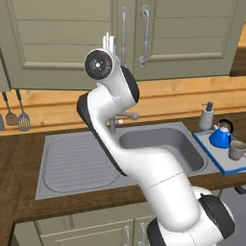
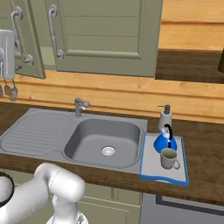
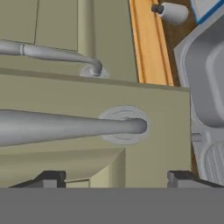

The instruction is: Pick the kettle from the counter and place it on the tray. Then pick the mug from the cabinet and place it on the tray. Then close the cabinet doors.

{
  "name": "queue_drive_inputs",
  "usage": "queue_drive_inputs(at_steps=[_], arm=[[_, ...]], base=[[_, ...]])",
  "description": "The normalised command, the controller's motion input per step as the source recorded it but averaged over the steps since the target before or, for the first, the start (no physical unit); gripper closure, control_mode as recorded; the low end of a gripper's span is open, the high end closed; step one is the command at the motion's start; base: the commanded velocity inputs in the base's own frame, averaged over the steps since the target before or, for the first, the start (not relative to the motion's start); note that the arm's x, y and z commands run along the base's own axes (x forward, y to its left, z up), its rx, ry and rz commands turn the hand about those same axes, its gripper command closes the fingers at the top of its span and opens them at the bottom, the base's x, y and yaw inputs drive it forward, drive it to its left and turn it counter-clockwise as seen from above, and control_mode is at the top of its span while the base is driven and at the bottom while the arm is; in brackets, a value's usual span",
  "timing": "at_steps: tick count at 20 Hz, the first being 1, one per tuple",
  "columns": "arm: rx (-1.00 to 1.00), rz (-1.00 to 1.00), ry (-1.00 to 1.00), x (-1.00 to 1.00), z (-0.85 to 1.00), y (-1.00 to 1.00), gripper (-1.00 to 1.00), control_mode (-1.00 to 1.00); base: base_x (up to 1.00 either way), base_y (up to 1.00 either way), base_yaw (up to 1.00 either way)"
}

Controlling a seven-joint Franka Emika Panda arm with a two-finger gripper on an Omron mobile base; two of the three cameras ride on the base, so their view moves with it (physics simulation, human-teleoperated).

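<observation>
Green cabinet doors [image 1: 182, 38] fill the wall; the pincer [image 3: 116, 177] is wide by a door handle [image 3: 65, 127].

The kettle [image 2: 165, 142] is bright blue, the mug [image 2: 168, 158] grey, the tray [image 2: 148, 164] blue-rimmed and pale, the cabinet doors [image 2: 105, 35] olive-green, the table [image 2: 205, 153] dark brown.
</observation>
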Motion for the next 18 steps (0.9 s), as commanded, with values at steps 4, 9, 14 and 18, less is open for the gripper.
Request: queue_drive_inputs(at_steps=[4,9,14,18], arm=[[0.0,0.07,0.0,0.87,-0.07,-0.12,-1.0,-1.0],[-0.06,0.1,0.0,0.63,-0.07,-0.02,-1.0,-1.0],[-0.15,0.08,0.0,0.41,-0.16,-0.02,-1.0,-1.0],[-0.15,0.07,0.03,0.58,-0.25,0.0,-1.0,-1.0]], base=[[0.0,0.0,0.0],[0.0,0.0,0.0],[0.0,0.0,0.0],[0.0,0.0,0.0]])
